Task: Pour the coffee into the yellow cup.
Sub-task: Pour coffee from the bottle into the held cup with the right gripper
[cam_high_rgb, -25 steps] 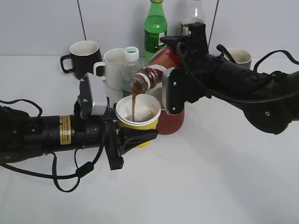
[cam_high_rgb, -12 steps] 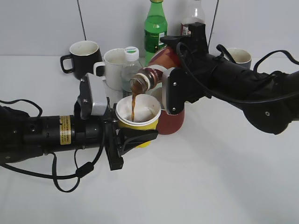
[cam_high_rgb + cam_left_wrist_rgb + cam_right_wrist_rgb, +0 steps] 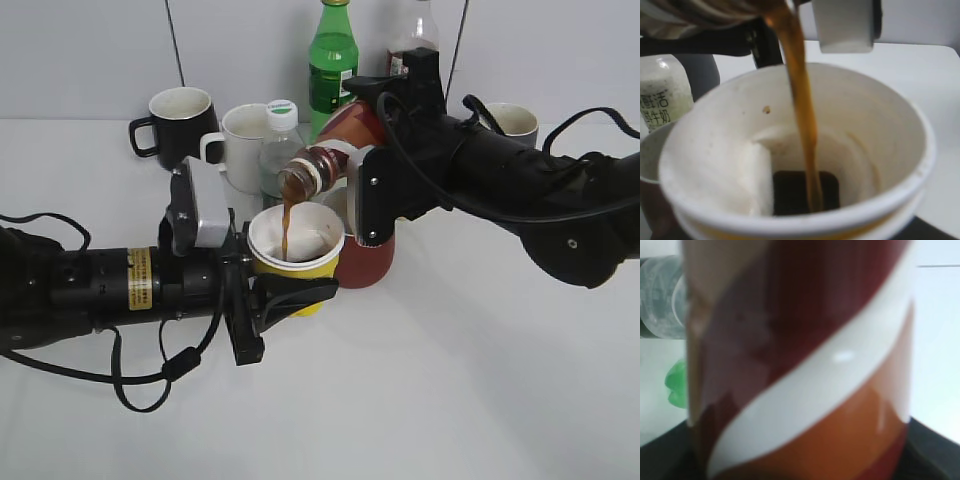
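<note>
The yellow cup (image 3: 297, 258), white inside, is held by my left gripper (image 3: 275, 295), which is shut on its lower body. In the left wrist view the cup (image 3: 890, 125) fills the frame with dark coffee pooled at its bottom. My right gripper (image 3: 365, 175) is shut on a brown and white coffee bottle (image 3: 325, 160), tipped mouth-down to the left over the cup. A thin brown stream of coffee (image 3: 286, 225) falls from the bottle's mouth into the cup; it also shows in the left wrist view (image 3: 802, 110). The bottle's label (image 3: 805, 370) fills the right wrist view.
A dark red cup (image 3: 365, 262) stands right behind the yellow cup. Behind are a black mug (image 3: 182, 120), a white mug (image 3: 243, 145), a small clear bottle (image 3: 280, 140), a green bottle (image 3: 332, 60), a clear bottle with a dark red label and another mug (image 3: 513, 122).
The coffee keeps streaming into the cup. The bottle, the cup and both arms have held their places.
</note>
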`<action>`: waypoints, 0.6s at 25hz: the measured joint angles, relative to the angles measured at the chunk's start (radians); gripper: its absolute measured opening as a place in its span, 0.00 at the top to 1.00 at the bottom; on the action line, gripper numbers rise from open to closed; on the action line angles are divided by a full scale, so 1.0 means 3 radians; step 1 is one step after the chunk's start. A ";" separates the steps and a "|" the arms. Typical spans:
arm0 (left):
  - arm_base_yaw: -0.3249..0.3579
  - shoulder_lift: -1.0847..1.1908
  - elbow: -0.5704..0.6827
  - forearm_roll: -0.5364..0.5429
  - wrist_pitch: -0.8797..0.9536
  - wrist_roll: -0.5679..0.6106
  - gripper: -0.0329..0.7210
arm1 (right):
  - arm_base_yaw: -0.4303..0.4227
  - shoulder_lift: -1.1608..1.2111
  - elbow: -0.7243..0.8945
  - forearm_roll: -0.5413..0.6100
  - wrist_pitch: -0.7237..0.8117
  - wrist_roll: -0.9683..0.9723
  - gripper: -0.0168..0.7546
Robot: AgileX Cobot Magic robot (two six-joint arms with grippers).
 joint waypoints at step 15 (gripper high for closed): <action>0.0000 0.0000 0.0000 0.0000 0.0003 0.0000 0.52 | 0.0000 0.0000 0.0000 0.0003 -0.0064 -0.0017 0.32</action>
